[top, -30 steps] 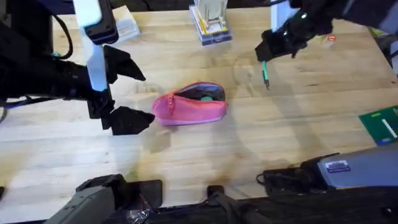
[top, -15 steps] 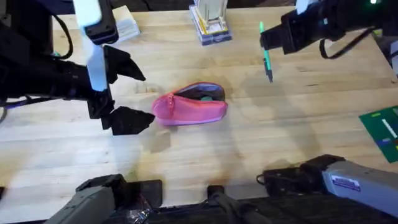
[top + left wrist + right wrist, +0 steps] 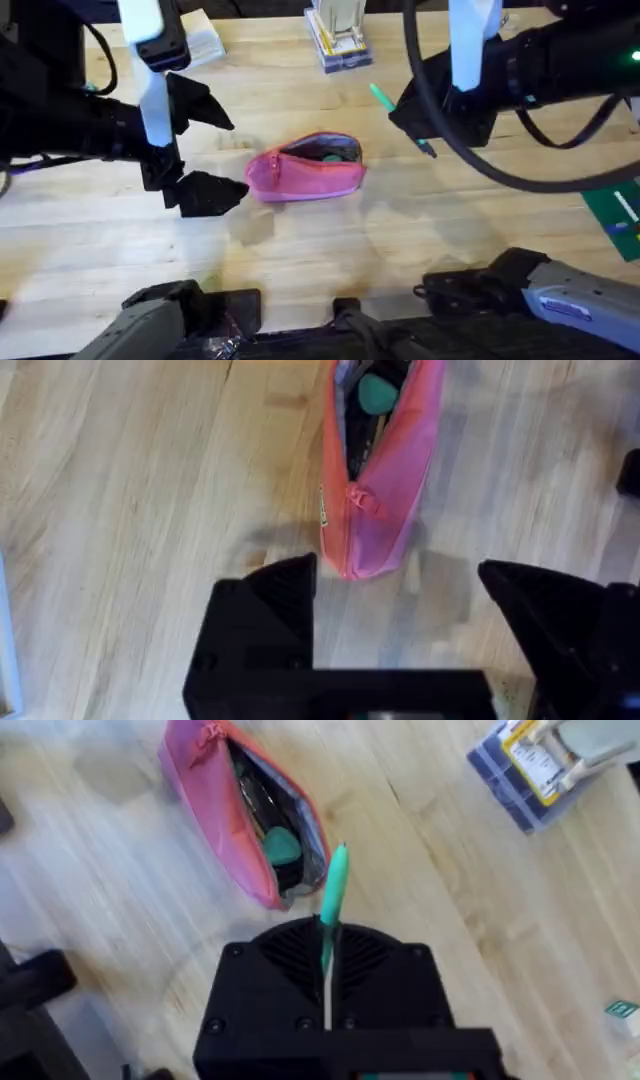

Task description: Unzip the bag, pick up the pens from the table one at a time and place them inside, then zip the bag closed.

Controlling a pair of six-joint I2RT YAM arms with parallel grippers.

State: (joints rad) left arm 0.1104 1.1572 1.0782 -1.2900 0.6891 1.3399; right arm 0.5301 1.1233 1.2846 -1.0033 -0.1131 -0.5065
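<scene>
The unzipped bag (image 3: pixel 305 166) holds teal and dark items; right hand (image 3: pixel 408 112) grips a pen (image 3: pixel 333 883), left hand (image 3: pixel 205 148) spread wide.

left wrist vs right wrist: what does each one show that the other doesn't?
Left wrist alone: the left gripper, open, just short of the closed end of the bag, not touching it.

Right wrist alone: the green pen clamped in the right gripper, pointing past the pouch mouth, plus a blue-edged box beyond.

Both: the pink bag unzipped, dark and teal items inside, lying on the table.
</scene>
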